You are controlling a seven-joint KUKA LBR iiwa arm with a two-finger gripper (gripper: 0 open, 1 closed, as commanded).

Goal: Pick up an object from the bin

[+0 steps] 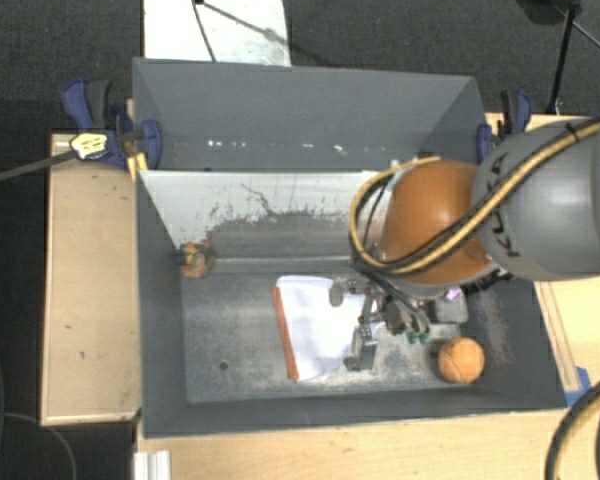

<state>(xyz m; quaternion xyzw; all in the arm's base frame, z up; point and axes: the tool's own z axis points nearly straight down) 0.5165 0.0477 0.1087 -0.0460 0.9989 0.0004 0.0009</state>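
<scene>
Hand, grip state unclear, hangs over 3 o'clock edge of flat white orange-spined paper pad, pad's long axis 12–6.

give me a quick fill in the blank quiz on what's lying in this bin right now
1. The gripper hangs over the flat white packet with an orange edge; that orange edge is on the view's ____ side.
2. The round orange ball lies on the view's ____ side of the gripper.
3. The small brownish lump sits in the far ____ corner of the grey metal bin.

Missing words: left; right; left.
</scene>
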